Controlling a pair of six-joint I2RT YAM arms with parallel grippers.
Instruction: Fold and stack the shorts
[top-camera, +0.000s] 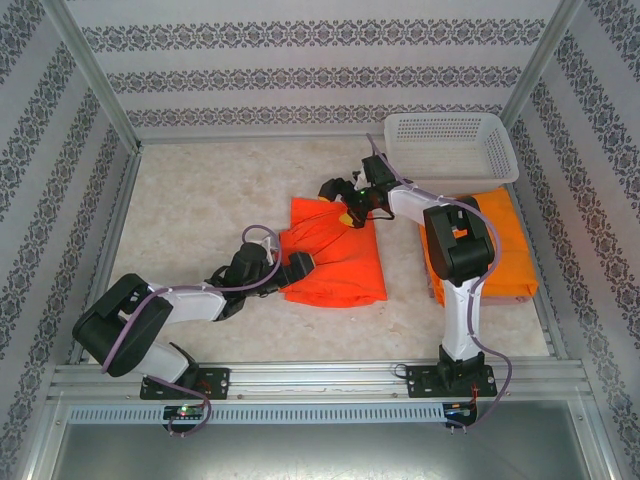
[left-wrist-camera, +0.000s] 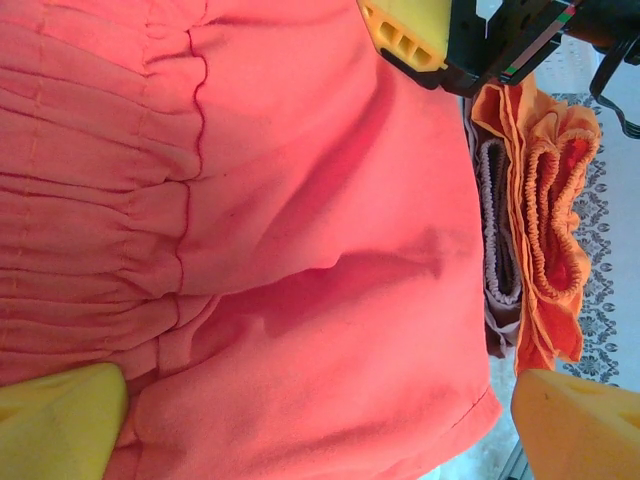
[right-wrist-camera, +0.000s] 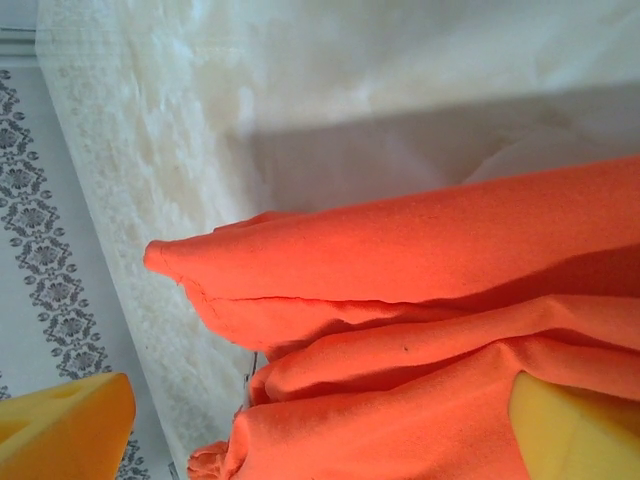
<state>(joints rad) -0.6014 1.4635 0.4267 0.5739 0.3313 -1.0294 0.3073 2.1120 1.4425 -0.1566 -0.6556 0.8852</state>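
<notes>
the light is bright, soft and even in every view. in the top view the arms cast only faint shadows on the table (top-camera: 200, 190). in the right wrist view a wide grey shadow lies on the table beside the orange shorts (right-wrist-camera: 450, 250). up close, the yellow fingertips (left-wrist-camera: 60, 420) look blurry.

Readable text: none on any surface, in any of the three views.
Labels, brands, numbers, signs: none legible.
</notes>
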